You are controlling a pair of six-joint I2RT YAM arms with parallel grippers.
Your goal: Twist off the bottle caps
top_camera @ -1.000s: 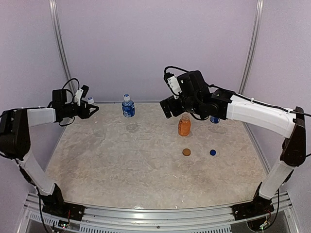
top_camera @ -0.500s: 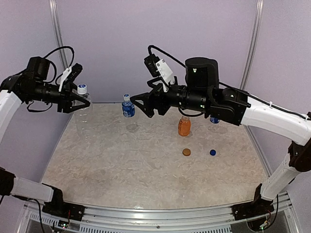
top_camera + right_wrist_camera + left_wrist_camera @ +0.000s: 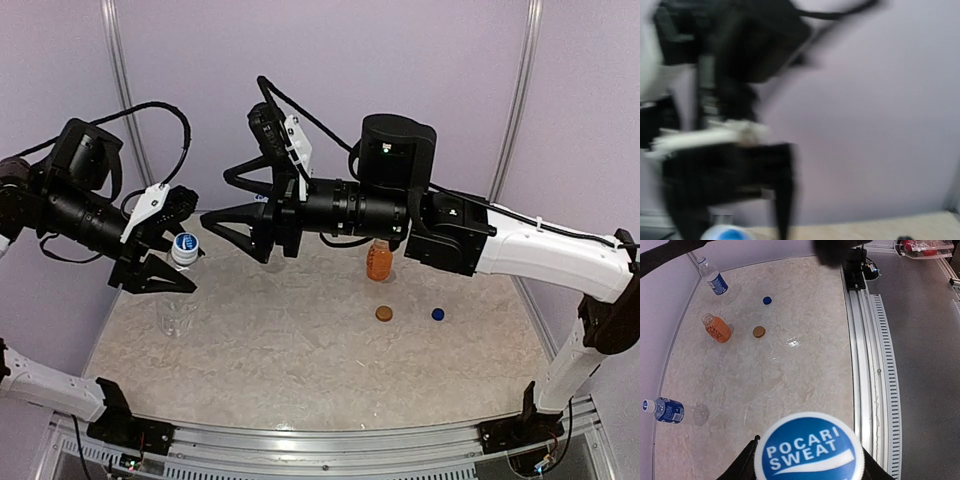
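My left gripper (image 3: pixel 178 252) is shut on the neck of a tall clear bottle (image 3: pixel 177 312) and holds it up above the table's left side. Its blue cap (image 3: pixel 184 243) is screwed on and fills the bottom of the left wrist view as a round blue cap (image 3: pixel 809 447) with white lettering. My right gripper (image 3: pixel 218 200) is open, just right of that cap, with nothing between its fingers. The right wrist view is blurred; the cap (image 3: pixel 722 234) shows at its bottom left. An uncapped orange bottle (image 3: pixel 379 262) stands mid-table, with a loose brown cap (image 3: pixel 383 313) and a loose blue cap (image 3: pixel 437 313) in front.
Two blue-labelled bottles show in the left wrist view: one (image 3: pixel 714 281) uncapped at the back, one (image 3: pixel 666 410) capped near the wall. The right arm (image 3: pixel 520 245) reaches across the table's back. A metal rail (image 3: pixel 320 440) runs along the near edge.
My left gripper has lifted the clear bottle off the table and carried it forward. My right arm has swung left from the orange bottle to the held bottle's cap.
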